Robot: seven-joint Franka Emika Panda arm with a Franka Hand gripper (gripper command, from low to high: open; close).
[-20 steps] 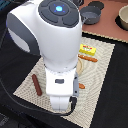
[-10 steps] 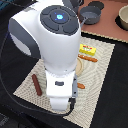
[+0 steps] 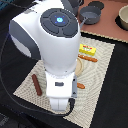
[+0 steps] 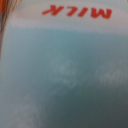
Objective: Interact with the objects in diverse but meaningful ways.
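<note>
Most of the exterior view is taken up by the big white arm point(image 3: 55, 45), parked right over a pale woven placemat point(image 3: 100, 75) on the dark surface point(image 3: 117, 95). The hand itself can be seen there, at the bottom of the arm, but whether the fingers are apart or together can't be told.

Everything else is placed relative to the placemat:

- A yellow rectangular packet with red label point(image 3: 87, 49) is lying flat on the mat's far part, just clear of the arm's casing.
- An orange cutlery handle is stretched out on the mat right beside that packet, on its near side. They look close, maybe touching, hard to call at this blur.
- A sausage, dark brown point(image 3: 36, 84), is lying on the mat's edge toward the exterior view's left, well apart from the handle.
- A small orange-red bit point(image 3: 80, 85) is peeking out beside the arm's lower section, on the mat. What it is can't be made out.
- A grey pot point(image 3: 91, 18) is off the mat, beyond its far edge, on a reddish-brown board point(image 3: 107, 30).

The wrist view is almost entirely filled by a pale blue flat face point(image 4: 64, 75), very close and blurry, with red lettering reading "MILK" point(image 4: 75, 12) shown upside down near one edge. No fingers are visible in it.
</note>
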